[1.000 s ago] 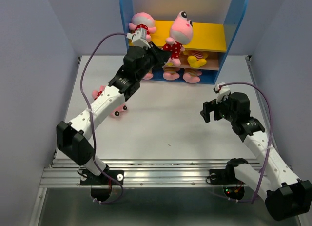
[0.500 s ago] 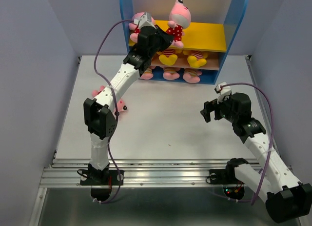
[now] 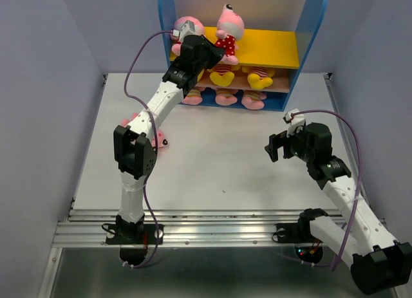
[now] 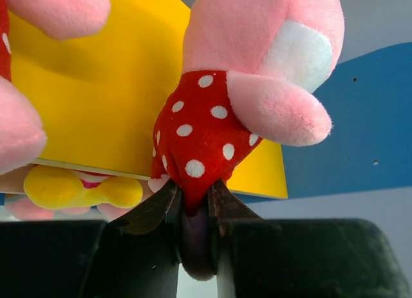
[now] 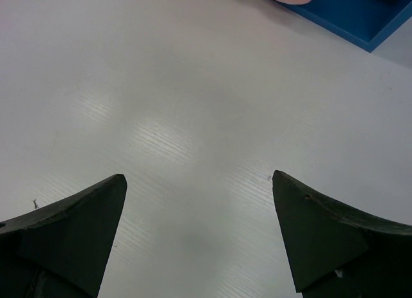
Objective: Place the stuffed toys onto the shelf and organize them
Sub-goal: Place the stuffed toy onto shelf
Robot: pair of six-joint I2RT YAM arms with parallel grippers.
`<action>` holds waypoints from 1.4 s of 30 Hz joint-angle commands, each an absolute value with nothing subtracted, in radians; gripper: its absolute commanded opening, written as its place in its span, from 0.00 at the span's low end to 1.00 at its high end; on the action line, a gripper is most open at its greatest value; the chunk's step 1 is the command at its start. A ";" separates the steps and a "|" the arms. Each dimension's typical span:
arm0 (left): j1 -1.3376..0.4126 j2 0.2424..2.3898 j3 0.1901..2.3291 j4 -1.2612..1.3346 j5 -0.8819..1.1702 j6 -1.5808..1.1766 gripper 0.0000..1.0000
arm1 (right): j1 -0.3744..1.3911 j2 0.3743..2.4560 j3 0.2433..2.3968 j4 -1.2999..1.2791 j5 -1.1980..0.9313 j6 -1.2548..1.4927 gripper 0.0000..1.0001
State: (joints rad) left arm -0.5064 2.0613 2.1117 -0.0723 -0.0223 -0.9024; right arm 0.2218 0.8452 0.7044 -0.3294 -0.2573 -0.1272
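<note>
Pale grey matte tabletop (image 3: 244,163), faintly streaked, lies between lilac walls; at its far edge stands the small rack-like shelf (image 3: 314,27) with tall glossy blue side panels, a flat yellow upper board (image 3: 273,48), a brown middle board (image 3: 282,84) and a blue base (image 3: 278,103); the left gripper (image 4: 193,204) has its dark tapered jaws clamped on the lower hem of a soft pink plush pig in a red white-dotted outfit (image 4: 199,140), held upright over the left part of the yellow upper board, just beside a second fuzzy pink pig (image 3: 187,26) there; yellow plush bears in red-striped shirts (image 3: 259,76) sit on the brown middle board, rounded pink plush feet (image 3: 252,102) show on the blue base, and another pink plush toy (image 3: 159,142) lies on the tabletop, half hidden by the left arm (image 3: 151,118); the right gripper (image 5: 198,179) hangs over bare tabletop, its black wedge-shaped jaws wide apart; compared with a second ago, the left arm has stretched forward and down, carrying the dotted pig from in front of the shelf to the top board, while the right arm (image 3: 341,188) has not moved.
</note>
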 commanded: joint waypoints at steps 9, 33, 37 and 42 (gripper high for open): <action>-0.488 2.052 2.169 -0.008 0.063 -0.946 0.49 | 0.216 0.841 0.704 -0.284 -0.239 -0.141 1.00; -0.474 1.999 2.094 0.057 0.087 -0.971 0.69 | 0.216 0.845 0.701 -0.284 -0.232 -0.149 1.00; -0.472 1.987 2.071 0.078 0.090 -0.994 0.69 | 0.216 0.848 0.701 -0.284 -0.232 -0.150 1.00; -0.472 1.965 2.026 0.120 0.095 -1.029 0.68 | 0.216 0.847 0.701 -0.284 -0.232 -0.152 1.00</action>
